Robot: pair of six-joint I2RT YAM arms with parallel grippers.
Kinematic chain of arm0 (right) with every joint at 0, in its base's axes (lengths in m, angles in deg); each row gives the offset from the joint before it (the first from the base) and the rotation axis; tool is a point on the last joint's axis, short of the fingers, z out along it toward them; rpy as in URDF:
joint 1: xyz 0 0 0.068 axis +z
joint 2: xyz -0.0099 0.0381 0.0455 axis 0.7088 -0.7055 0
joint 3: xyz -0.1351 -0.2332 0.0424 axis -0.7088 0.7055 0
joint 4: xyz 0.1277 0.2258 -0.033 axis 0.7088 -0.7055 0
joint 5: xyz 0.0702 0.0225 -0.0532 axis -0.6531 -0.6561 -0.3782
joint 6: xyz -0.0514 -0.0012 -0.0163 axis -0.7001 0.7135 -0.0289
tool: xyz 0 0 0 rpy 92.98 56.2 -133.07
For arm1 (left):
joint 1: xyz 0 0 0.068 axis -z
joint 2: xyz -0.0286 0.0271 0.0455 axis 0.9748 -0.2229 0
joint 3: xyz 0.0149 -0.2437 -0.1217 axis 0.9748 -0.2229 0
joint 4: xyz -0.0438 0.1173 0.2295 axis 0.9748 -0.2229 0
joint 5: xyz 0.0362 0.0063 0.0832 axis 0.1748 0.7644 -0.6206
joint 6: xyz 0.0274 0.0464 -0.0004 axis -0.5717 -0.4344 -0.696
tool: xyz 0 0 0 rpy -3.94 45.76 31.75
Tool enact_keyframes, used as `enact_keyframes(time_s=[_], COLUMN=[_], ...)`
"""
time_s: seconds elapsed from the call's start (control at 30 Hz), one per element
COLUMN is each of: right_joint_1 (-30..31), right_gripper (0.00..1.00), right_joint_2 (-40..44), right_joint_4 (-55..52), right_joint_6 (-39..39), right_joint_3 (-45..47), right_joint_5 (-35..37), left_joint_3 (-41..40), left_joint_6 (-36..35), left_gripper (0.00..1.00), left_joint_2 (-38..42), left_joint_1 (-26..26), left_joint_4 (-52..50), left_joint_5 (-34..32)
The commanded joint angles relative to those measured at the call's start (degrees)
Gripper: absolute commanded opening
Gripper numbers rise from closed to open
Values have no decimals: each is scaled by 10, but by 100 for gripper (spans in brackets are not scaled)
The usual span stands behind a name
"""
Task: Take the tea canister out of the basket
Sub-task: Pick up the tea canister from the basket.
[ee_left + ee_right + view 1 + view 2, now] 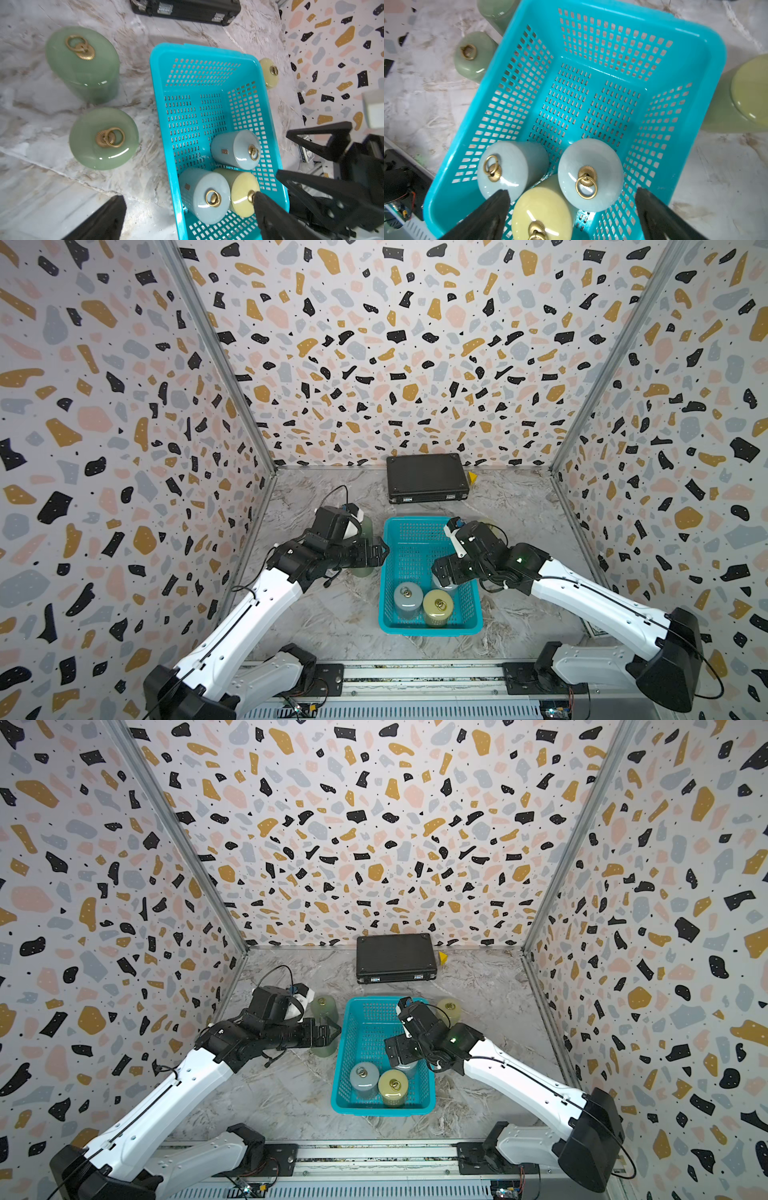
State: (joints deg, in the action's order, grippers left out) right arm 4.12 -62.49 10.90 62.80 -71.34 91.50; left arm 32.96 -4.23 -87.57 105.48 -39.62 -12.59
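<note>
Marble table (332,614); tea canisters (438,605) upright in basket (430,630)

black case (427,477) lies flat by the back wall (395,344).

The far half of the turquoise basket (708,62) is lying free. Three tea canisters (589,174) are crowding its near end, touching each other. Two green canisters (104,138) are standing just beside its left wall, narrowing the room there.

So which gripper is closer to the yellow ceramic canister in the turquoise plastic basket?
Right. The right gripper hangs open over the turquoise basket, above the pale blue canister just behind the yellow canister. The left gripper sits farther back at the basket's left rim.
</note>
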Motion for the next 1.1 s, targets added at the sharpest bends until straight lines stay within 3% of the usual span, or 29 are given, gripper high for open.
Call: enact_keyframes(time_s=[0.0, 0.3, 1.07], right_joint_1=[4, 12, 12], right_gripper=[99, 99, 95], right_joint_2=[-17, -83, -218], right_joint_4=[-33, -60, -64], right_joint_6=[31, 56, 62], right_joint_3=[1, -11, -42], right_joint_5=[20, 33, 44], left_joint_3=[-25, -24, -37], left_joint_6=[22, 21, 6], left_gripper=[100, 100, 100], left_joint_2=[10, 35, 70], left_joint_1=[24, 61, 65], left_joint_4=[22, 10, 31], left_joint_5=[23, -19, 13])
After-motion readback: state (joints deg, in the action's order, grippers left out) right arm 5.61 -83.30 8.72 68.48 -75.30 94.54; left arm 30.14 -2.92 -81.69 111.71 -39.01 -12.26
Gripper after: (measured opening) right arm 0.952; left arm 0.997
